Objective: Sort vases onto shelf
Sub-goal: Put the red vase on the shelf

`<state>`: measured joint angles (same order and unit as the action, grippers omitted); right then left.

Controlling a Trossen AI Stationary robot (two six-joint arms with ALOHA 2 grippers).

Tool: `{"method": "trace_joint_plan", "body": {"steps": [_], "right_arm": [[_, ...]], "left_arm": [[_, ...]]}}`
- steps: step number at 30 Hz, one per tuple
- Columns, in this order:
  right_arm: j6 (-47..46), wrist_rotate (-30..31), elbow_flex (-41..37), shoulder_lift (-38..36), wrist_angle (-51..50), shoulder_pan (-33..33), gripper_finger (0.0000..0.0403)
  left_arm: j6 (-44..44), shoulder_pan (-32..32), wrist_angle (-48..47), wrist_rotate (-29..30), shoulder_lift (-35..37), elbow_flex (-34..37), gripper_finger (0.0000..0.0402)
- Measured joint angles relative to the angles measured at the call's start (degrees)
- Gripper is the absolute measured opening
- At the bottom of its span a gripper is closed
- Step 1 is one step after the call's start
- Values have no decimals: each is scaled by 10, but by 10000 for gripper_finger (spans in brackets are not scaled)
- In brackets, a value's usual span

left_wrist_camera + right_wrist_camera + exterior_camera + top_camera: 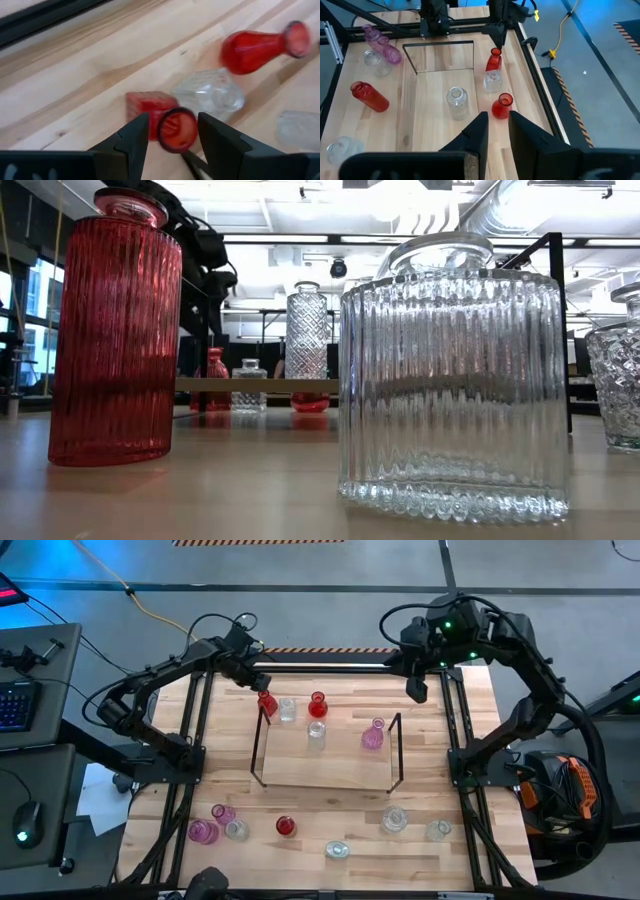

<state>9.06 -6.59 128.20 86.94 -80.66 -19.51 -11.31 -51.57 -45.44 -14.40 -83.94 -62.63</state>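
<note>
My left gripper point(262, 690) is at the shelf's far left corner, part open just over a small red vase point(267, 704) with a square body point(148, 107). The shelf point(330, 765) is a light board with a black wire frame at each end. A red vase point(318, 705) and a clear vase point(288, 710) stand by its far edge. Another clear vase point(316, 732) and a pink vase point(373, 735) are over the board. My right gripper point(417, 690) hangs high over the far right, open a little with nothing between its fingers point(498, 131). My left gripper has the red vase's round mouth just below its two fingers. The fingers come steeply from above. The vase stands upright on the table below them.
Several loose vases stand along the near side: pink ones point(203, 830), a red one point(286, 826) and clear ones point(394, 820). In the low view a red vase point(115, 330) and a clear one point(455, 380) stand close up. Black frame rails point(190, 740) edge the table.
</note>
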Motion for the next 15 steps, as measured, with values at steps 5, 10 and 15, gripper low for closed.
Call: {"method": "trace_joint_plan", "body": {"steps": [5, 10, 15], "right_arm": [[0, 0, 0, 0, -1, 0, 57], [-1, 0, 0, 0, -1, 0, 57], [-2, 0, 0, 0, -1, 0, 57]], "left_arm": [[17, 0, -14, 3, 0, 0, 158], [28, 4, -40, 1, 0, 0, 158], [30, 15, -43, 3, 0, 0, 158]]}}
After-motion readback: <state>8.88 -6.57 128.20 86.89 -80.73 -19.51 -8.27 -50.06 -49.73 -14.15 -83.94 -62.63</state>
